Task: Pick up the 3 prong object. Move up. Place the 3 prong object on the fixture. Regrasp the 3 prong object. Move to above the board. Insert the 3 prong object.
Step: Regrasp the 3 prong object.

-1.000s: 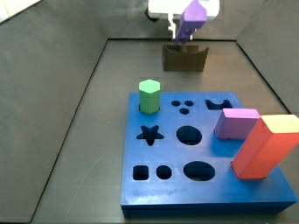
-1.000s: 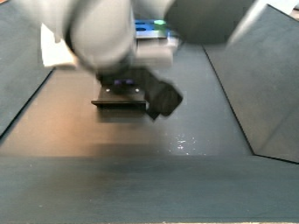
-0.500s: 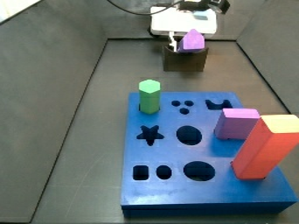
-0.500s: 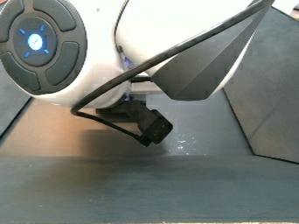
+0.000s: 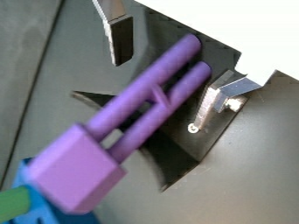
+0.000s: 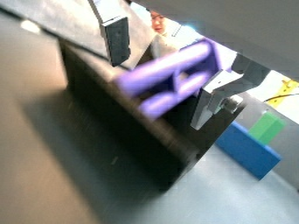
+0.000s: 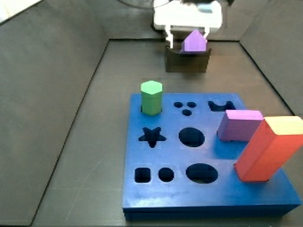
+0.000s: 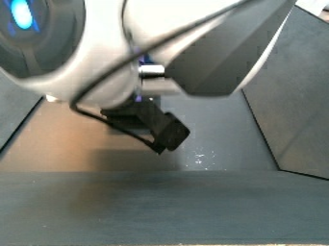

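The light purple 3 prong object (image 7: 193,41) lies in the notch of the dark fixture (image 7: 187,59) at the far end of the floor, its block end facing the blue board (image 7: 178,168). My gripper (image 7: 190,18) sits just behind and above it. In both wrist views the gripper (image 5: 166,74) (image 6: 163,70) is open. Its silver fingers (image 5: 121,37) stand on either side of the 3 prong object's (image 5: 140,114) prongs, with a gap at one finger. The fixture (image 6: 128,131) shows under the 3 prong object (image 6: 170,74).
On the board stand a green hexagonal peg (image 7: 151,96), a pink-purple cube (image 7: 243,124) and a tall orange-red block (image 7: 268,148). Grey walls slope up round the floor. In a side view my arm (image 8: 141,48) blocks most of the picture.
A second ago the gripper held the 3 prong object tilted above the fixture. The object now rests in the fixture's notch, and the jaws have opened and stayed around its prongs.
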### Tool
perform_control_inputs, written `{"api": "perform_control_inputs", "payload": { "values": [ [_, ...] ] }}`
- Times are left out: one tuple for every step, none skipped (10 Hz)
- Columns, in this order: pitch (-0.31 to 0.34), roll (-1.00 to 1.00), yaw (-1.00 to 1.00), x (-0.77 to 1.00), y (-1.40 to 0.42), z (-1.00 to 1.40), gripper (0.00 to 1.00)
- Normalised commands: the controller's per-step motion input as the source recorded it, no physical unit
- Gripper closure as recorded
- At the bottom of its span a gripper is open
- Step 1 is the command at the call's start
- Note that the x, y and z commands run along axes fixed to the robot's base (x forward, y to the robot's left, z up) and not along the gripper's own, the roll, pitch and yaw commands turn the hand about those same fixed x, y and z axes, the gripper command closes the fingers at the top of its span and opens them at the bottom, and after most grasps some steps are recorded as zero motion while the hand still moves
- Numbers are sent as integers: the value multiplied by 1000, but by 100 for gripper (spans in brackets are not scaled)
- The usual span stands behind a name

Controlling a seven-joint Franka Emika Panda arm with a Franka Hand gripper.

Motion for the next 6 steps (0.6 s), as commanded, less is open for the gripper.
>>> {"api": "perform_control_inputs", "payload": {
  "values": [
    [-11, 37, 46, -37, -4, 1000, 0],
    [9, 35, 45, -44, 0, 1000, 0],
    [22, 32, 46, -42, 3, 934, 0],
    [51, 35, 37, -30, 1, 630, 0],
    [60, 36, 31, -29, 2, 502, 0],
    [74, 41, 13, -29, 3, 251, 0]
  ]
}}
